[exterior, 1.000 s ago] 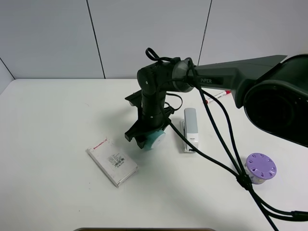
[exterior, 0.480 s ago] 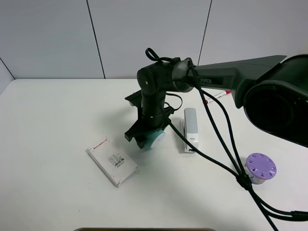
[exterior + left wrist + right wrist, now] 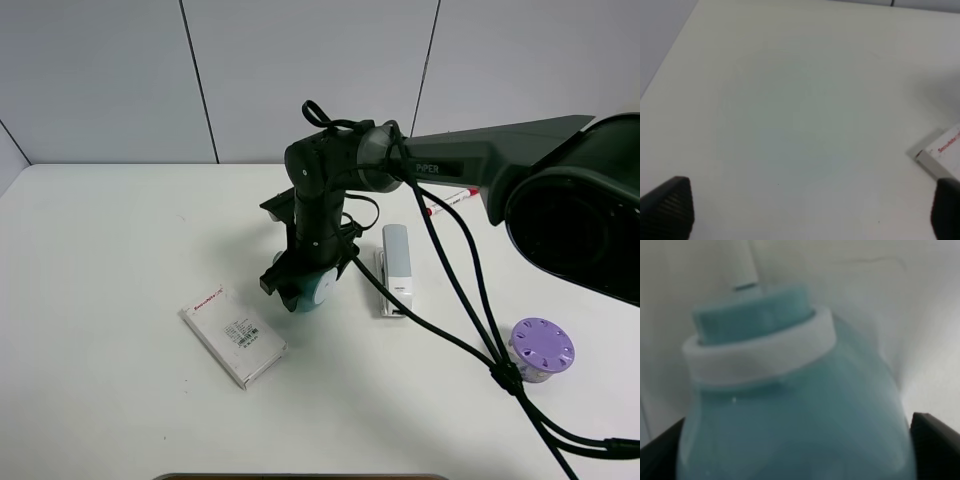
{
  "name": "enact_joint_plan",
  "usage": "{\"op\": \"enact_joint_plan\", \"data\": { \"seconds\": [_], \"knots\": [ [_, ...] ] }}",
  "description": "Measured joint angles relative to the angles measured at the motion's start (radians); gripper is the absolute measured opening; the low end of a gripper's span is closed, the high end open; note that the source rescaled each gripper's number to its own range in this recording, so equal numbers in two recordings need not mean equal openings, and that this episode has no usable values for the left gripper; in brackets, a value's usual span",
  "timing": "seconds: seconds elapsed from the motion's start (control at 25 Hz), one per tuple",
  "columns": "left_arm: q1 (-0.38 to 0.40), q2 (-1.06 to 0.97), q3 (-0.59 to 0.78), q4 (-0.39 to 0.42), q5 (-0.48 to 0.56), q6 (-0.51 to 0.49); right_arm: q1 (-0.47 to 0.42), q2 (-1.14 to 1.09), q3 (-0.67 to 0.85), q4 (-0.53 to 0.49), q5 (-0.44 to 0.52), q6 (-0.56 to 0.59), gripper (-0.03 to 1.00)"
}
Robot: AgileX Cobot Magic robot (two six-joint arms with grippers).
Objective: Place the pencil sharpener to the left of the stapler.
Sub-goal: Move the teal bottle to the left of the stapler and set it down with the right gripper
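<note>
Right gripper (image 3: 303, 291): reaches across from the right side of the table (image 3: 110, 250) and points down near the middle. Its jaws are closed onto the pencil sharpener (image 3: 320, 291). In the high view a good part of the teal body shows at the gripper's lower right; the rest is hidden behind the black wrist and fingers.

Right wrist view: the sharpener fills nearly the whole picture, with its teal dome close to the lens, a white ring above that, and a teal cap on the ring. Dark fingers (image 3: 934, 440) press in at both flanks of the dome, so the body sits squarely between them. Cannot tell whether its base touches the table or hangs just above.

Position: the sharpener sits just beside the stapler (image 3: 396, 266), on the stapler's left in the high view, with a narrow strip of bare table between them. The stapler lies lengthwise, running away from the camera. A white box with red print (image 3: 233, 333) lies lower left of the sharpener, apart from it.

Left gripper (image 3: 805, 210): jaws spread wide, with only the two dark fingertips (image 3: 669, 206) showing at the picture's corners. Nothing is held, and there is bare table between them. A corner of the white box shows near one fingertip.

Also on the table: a purple round container (image 3: 541, 350) at lower right and a red-and-white marker (image 3: 450, 199) beyond the stapler.
</note>
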Motion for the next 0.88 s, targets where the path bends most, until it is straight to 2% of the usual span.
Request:
{"op": "enact_joint_plan", "data": {
  "seconds": [0.44,0.88],
  "knots": [
    [0.0,0.0,0.0,0.0,0.0,0.0,0.0,-0.021,0.0,-0.005,0.034,0.0,0.47],
    [0.0,0.0,0.0,0.0,0.0,0.0,0.0,-0.168,0.0,-0.027,0.099,0.0,0.47]
  ]
}}
